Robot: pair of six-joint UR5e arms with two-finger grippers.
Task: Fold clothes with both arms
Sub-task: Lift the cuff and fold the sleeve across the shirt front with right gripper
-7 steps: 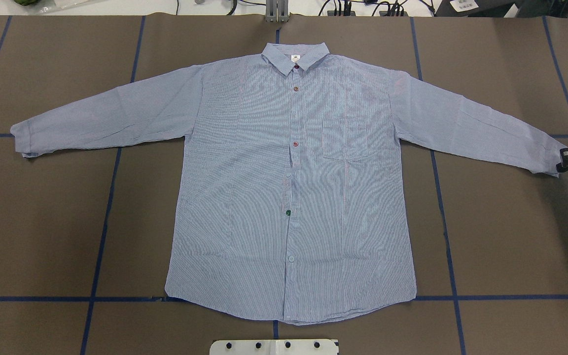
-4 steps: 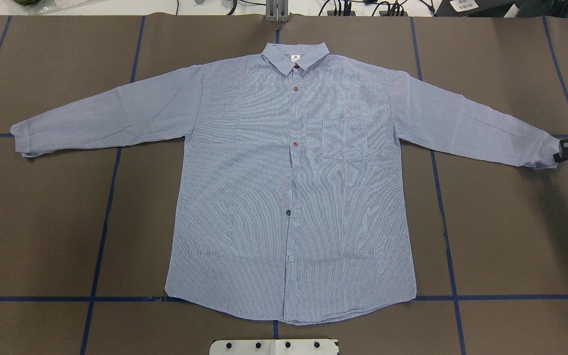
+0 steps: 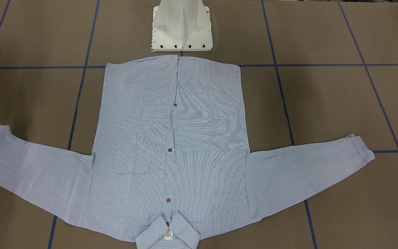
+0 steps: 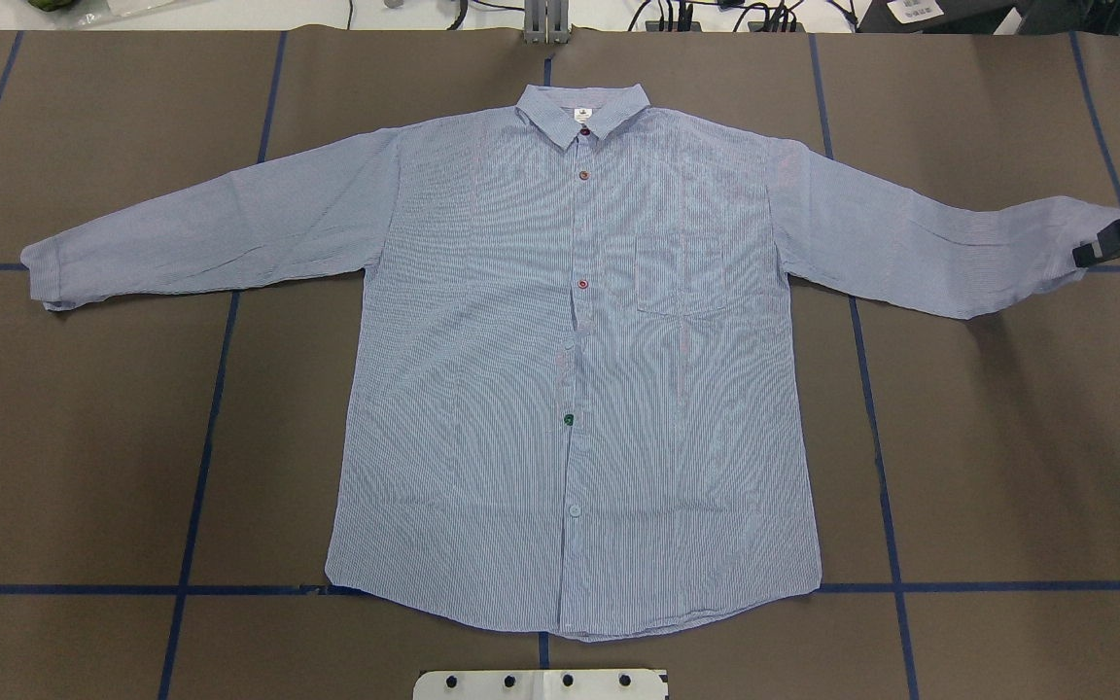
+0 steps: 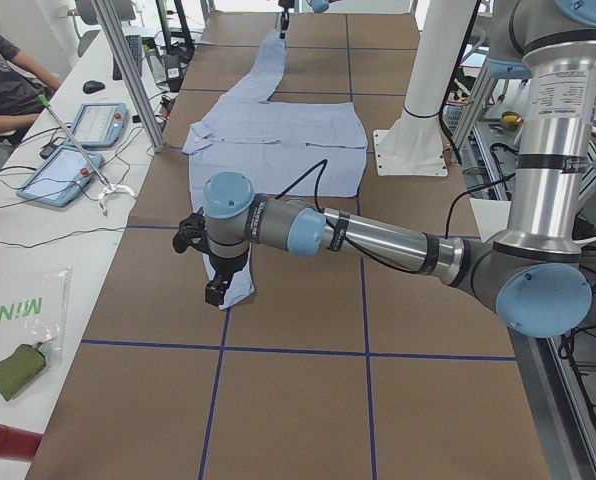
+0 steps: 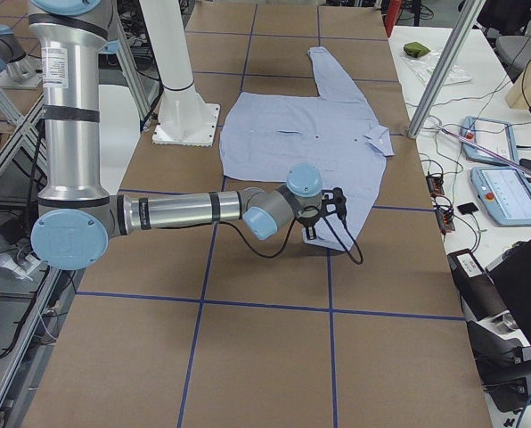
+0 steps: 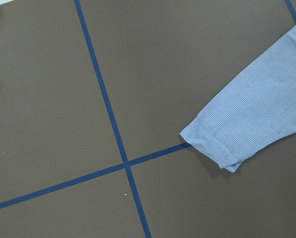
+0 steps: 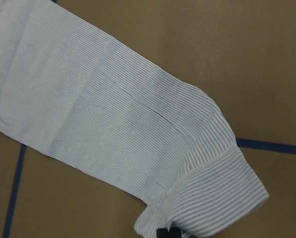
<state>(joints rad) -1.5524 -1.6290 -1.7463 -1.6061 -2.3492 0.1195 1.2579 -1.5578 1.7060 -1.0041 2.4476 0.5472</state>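
1. Front-facing view: the shirt (image 3: 171,138) lies face up, buttoned and spread flat. Its hem is just beside the pedestal base (image 3: 181,24) and its collar (image 3: 168,235) is at the end farthest from the base. No fold shows, so I judge the task barely begun.
2. Overhead view: the right gripper (image 4: 1114,241), far out to the base's right, is closed on the right cuff (image 4: 1066,233). That sleeve end hangs above its own shadow. The left sleeve (image 4: 200,233) lies flat.
3. Left side view: the left gripper (image 5: 216,290) hangs by the left cuff (image 5: 240,286). I cannot tell how far it is open.
4. Right side view: the right arm (image 6: 185,211) reaches out low from the base to the sleeve end.
5. Left wrist view: the cloth is thin and finely striped, with the cuff turned into a soft band. It rests on the matte brown table (image 7: 48,74), which is crossed by blue tape (image 7: 106,94).
6. Right wrist view: the pinched cuff (image 8: 222,193) puckers, and the limp fabric shows fine creases. 2 sleeves and the body remain to fold.
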